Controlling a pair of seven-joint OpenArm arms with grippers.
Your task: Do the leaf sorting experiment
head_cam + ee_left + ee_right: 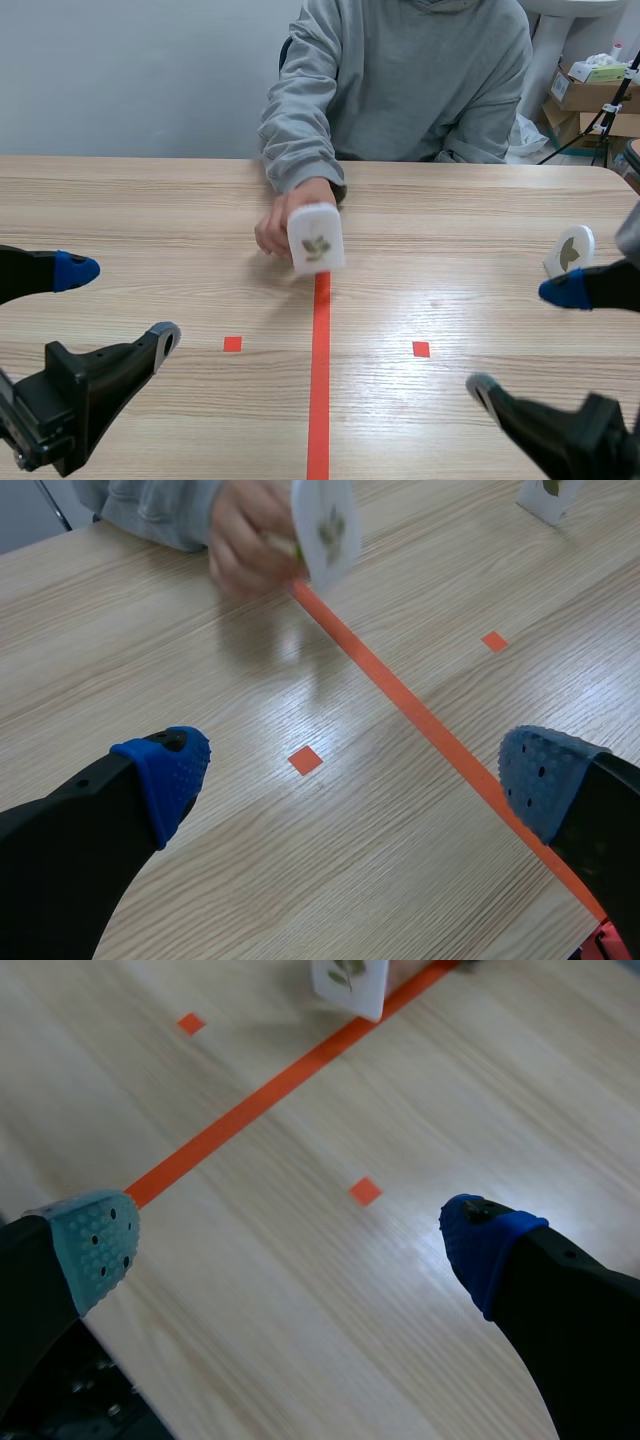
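Leaf card (316, 240) in person's hand (272, 228) at tape line (321, 380); left fingers (75, 270) apart, right fingers (565, 290) apart.

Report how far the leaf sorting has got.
Looks done: one leaf card stands beside the right gripper, possibly already sorted. In hand: a person's hand holds a second leaf card at the far end of the orange tape line. Left: the left gripper and the right one are open and empty, so that card is not yet taken or sorted.
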